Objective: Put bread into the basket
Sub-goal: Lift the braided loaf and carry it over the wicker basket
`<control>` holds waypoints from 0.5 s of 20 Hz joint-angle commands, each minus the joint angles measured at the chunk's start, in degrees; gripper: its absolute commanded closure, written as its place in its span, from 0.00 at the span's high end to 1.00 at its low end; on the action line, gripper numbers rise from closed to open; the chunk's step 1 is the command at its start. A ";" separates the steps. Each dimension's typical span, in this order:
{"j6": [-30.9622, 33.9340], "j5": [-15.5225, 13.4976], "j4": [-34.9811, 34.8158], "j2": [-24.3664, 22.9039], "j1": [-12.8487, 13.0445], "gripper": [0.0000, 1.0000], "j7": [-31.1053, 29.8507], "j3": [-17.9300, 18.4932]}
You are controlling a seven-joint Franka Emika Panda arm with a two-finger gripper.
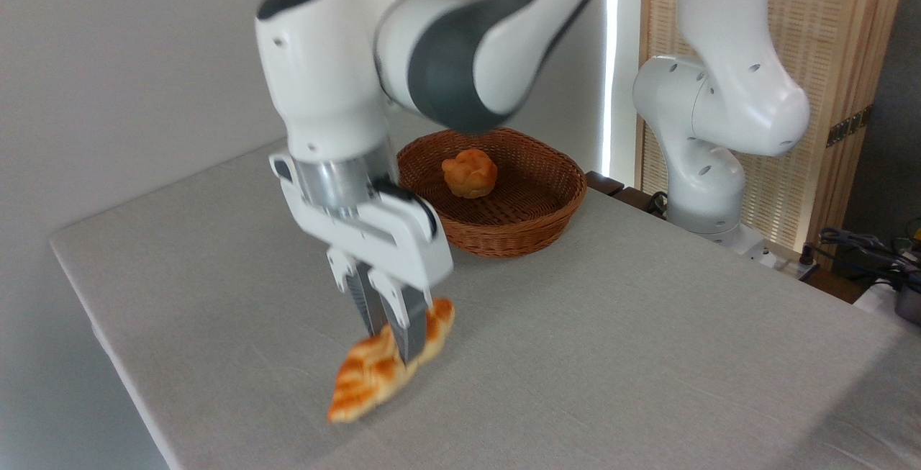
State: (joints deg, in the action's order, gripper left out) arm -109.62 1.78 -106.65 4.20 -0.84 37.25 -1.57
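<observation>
- Bread (367,376), a braided golden loaf, hangs tilted above the near part of the table (611,355), its pointed lower end toward the front edge.
- Gripper (392,330) points downward with both fingers (406,326) clamped across the loaf's middle.
- Whether the loaf's low tip touches the cloth cannot be told.
- Basket (547,218), brown wicker, sits farther back on the table, well apart from the loaf.
- One small round bun (469,173) lies inside the basket, near its centre.
- White arm (460,60) reaches over the basket's rim.
</observation>
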 commanded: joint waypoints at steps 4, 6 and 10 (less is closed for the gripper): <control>13.55 -5.90 -1.71 -16.38 0.83 0.37 1.16 -5.20; 15.39 -7.49 -6.18 -23.06 3.11 0.37 1.69 -4.85; 20.41 -7.50 -16.11 -31.69 10.14 0.38 2.48 -4.58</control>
State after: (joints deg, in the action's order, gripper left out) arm -90.17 -4.91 -113.95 -21.30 4.56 38.11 -7.18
